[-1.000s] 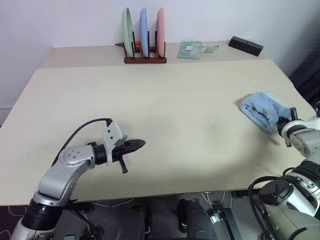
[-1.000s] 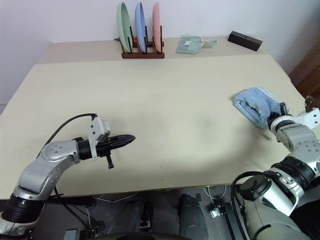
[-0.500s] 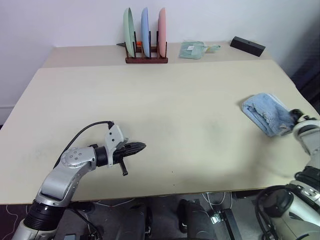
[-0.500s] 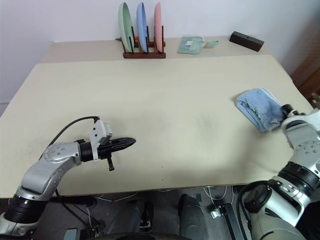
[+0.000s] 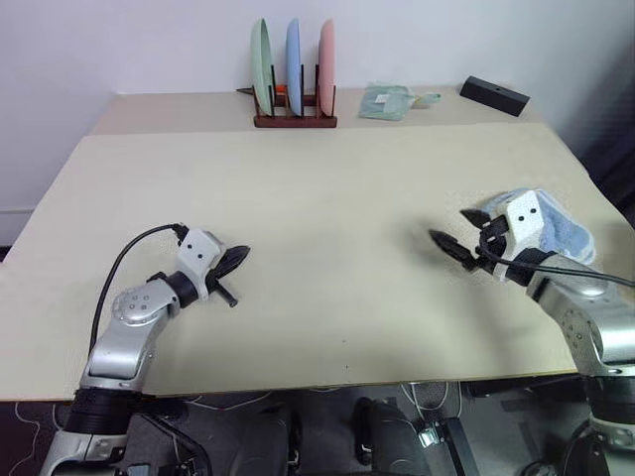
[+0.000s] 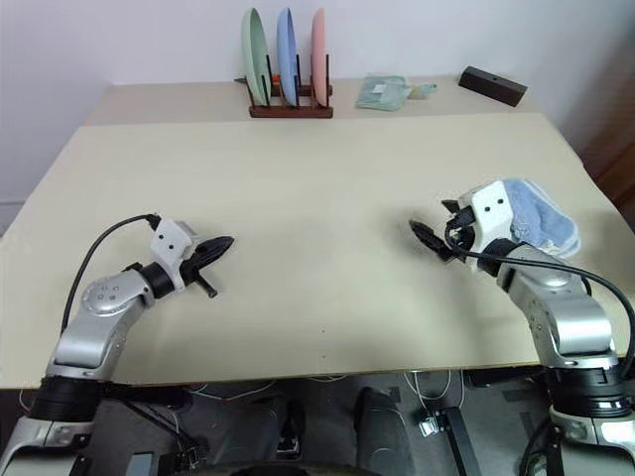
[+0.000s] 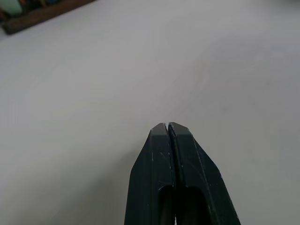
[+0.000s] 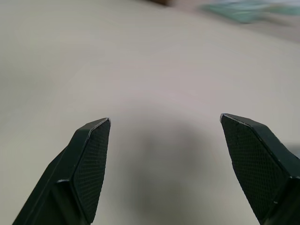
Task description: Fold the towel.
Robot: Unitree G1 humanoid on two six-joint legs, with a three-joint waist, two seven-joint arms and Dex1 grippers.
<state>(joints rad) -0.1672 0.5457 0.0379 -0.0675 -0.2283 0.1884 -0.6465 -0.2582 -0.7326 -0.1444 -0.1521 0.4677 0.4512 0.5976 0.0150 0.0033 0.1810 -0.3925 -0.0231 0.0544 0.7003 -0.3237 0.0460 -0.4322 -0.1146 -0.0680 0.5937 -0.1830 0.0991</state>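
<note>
Right fingers: I am seeing the right gripper (image 8: 164, 129) standing wide apart, holding nothing, over bare table (image 5: 327, 198).
Left fingers: I am seeing the left gripper (image 7: 168, 125) pressed together, empty, hovering low above the tabletop.
Towel: the towel (image 6: 541, 216) is lying folded near the table's right edge, just behind my right wrist.
Far edge: a rack of plates (image 5: 293, 79), a pale green folded item (image 5: 385, 100) and a black block (image 5: 494, 95) are sitting there.

Lab bench (image 5: 298, 198) (cables beneath)
</note>
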